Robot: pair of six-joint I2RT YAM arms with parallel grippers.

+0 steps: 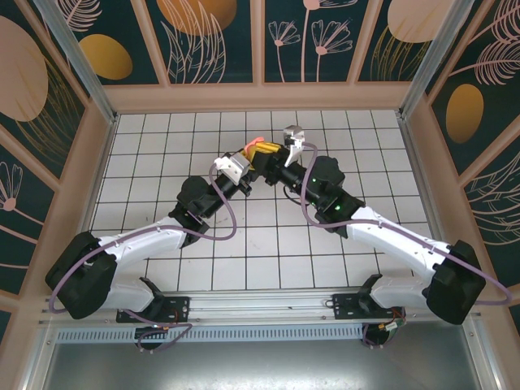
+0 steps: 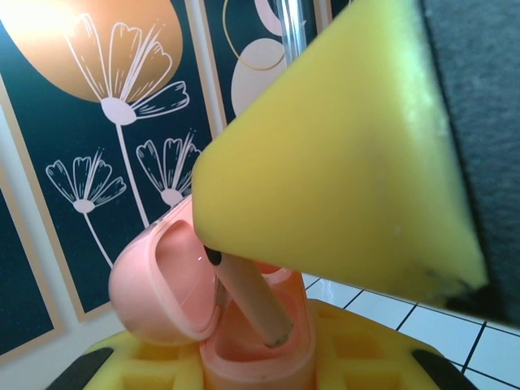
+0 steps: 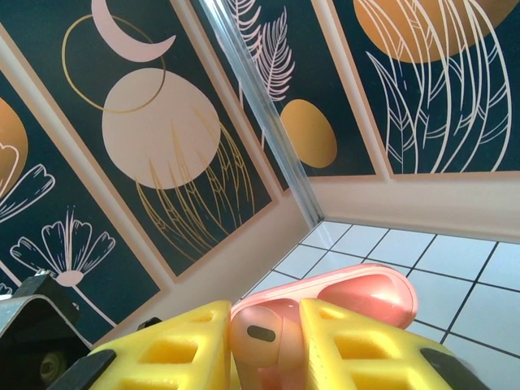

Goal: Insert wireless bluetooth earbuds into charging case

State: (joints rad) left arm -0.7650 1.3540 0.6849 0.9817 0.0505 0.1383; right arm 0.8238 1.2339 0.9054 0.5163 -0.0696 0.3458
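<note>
**Floral-panelled cell: pink earbud poised in its open case**

Dark walls (image 1: 211, 41) painted with pale flowers and orange discs enclose a white tiled table (image 1: 162, 162). From the near edge, the left arm (image 1: 146, 240) and the right arm (image 1: 398, 236) reach inward and meet above the middle of the table, wrists almost touching.

Seen from its own wrist camera, the left gripper (image 2: 260, 357) is clamped on the salmon-pink charging case (image 2: 175, 276), whose body sits between the two yellow fingers while its lid stands hinged open to the left. The right gripper (image 3: 264, 341) is clenched around a salmon-pink earbud (image 3: 258, 337), the bud's head pinched between its yellow fingers, with the case (image 3: 357, 292) just behind them.

In the left wrist view, one large yellow pad (image 2: 341, 162) of the right gripper looms over the case. The earbud's stem (image 2: 252, 301) slants down from under that pad, its tip inside the open case.
</note>
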